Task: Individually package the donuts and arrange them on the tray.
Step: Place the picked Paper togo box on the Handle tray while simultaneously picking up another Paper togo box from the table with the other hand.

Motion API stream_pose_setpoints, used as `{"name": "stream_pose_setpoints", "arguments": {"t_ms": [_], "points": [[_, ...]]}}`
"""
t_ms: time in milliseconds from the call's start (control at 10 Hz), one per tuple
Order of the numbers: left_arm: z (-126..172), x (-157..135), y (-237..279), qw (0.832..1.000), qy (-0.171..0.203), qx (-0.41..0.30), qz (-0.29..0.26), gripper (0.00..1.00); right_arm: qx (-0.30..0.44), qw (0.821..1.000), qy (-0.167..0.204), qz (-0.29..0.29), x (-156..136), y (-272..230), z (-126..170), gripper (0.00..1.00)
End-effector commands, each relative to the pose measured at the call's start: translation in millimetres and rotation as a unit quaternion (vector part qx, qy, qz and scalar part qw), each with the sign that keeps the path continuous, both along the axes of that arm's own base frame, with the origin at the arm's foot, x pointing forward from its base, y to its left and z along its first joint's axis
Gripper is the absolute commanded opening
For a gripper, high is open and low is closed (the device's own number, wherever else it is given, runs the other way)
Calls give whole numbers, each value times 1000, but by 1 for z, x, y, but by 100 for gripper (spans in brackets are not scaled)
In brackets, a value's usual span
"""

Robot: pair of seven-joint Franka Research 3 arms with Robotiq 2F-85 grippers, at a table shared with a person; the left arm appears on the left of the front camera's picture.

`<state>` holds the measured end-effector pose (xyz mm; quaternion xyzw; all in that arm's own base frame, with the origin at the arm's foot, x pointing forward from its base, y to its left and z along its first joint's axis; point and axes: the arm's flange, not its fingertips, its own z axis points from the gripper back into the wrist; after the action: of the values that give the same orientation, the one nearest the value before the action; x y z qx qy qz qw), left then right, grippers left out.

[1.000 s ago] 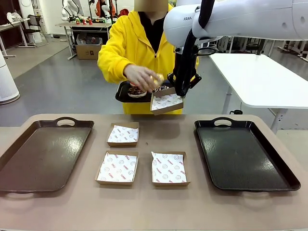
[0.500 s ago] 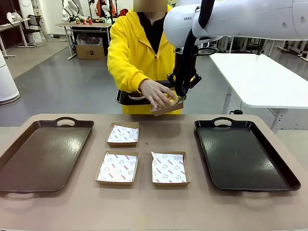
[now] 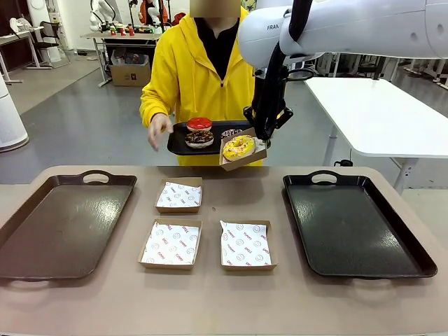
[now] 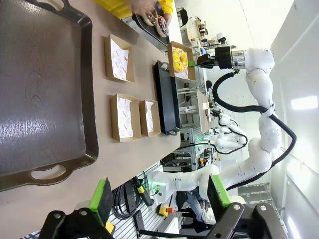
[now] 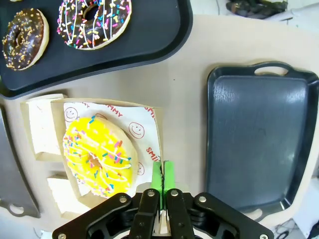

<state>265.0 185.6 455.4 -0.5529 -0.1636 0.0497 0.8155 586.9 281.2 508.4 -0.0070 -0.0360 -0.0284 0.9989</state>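
Note:
My right gripper (image 3: 264, 137) hangs above the table's far edge, shut on the rim of a cardboard box (image 3: 246, 158) lined with printed paper. In that box lies the yellow-iced donut (image 3: 239, 147) (image 5: 99, 155). The right wrist view has the green pads (image 5: 168, 175) pinched on the box's edge (image 5: 158, 130). Behind it, a person holds a small black tray (image 3: 176, 142) with the red-iced donut (image 3: 199, 124), the crumb-topped chocolate donut (image 3: 199, 138) (image 5: 24, 30) and the sprinkled dark donut (image 3: 230, 132) (image 5: 94, 20). My left gripper (image 4: 159, 196) stands open over the table's left side, holding nothing.
Three empty paper-lined boxes (image 3: 179, 194) (image 3: 171, 243) (image 3: 246, 245) sit mid-table. A large dark tray (image 3: 63, 224) lies at the left and another (image 3: 353, 224) at the right. The person's free hand (image 3: 159, 130) hovers left of the small tray.
The person's hand set the yellow donut into the box that my right gripper holds, then drew back to the left. Neither arm has moved.

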Motion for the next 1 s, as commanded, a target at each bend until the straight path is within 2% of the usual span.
{"name": "stream_pose_setpoints", "arguments": {"t_ms": [0, 200, 400, 600, 900], "points": [[0, 0, 0, 1000, 0, 0, 0, 100, 0, 1000, 0, 0, 0, 0, 0, 1], [14, 33, -28, 997, 38, 65, -24, 100, 31, 999, -14, 39, -18, -40, 15, 1], [46, 77, -66, 987, 70, 139, -49, 100, 62, 997, -13, 45, -40, -102, 24, 1], [65, 116, -109, 976, 91, 188, -61, 100, 84, 995, -23, 54, -63, -158, 19, 1], [74, 170, -197, 947, 92, 301, -62, 100, 86, 995, -35, 38, -89, -219, -4, 1]]}}
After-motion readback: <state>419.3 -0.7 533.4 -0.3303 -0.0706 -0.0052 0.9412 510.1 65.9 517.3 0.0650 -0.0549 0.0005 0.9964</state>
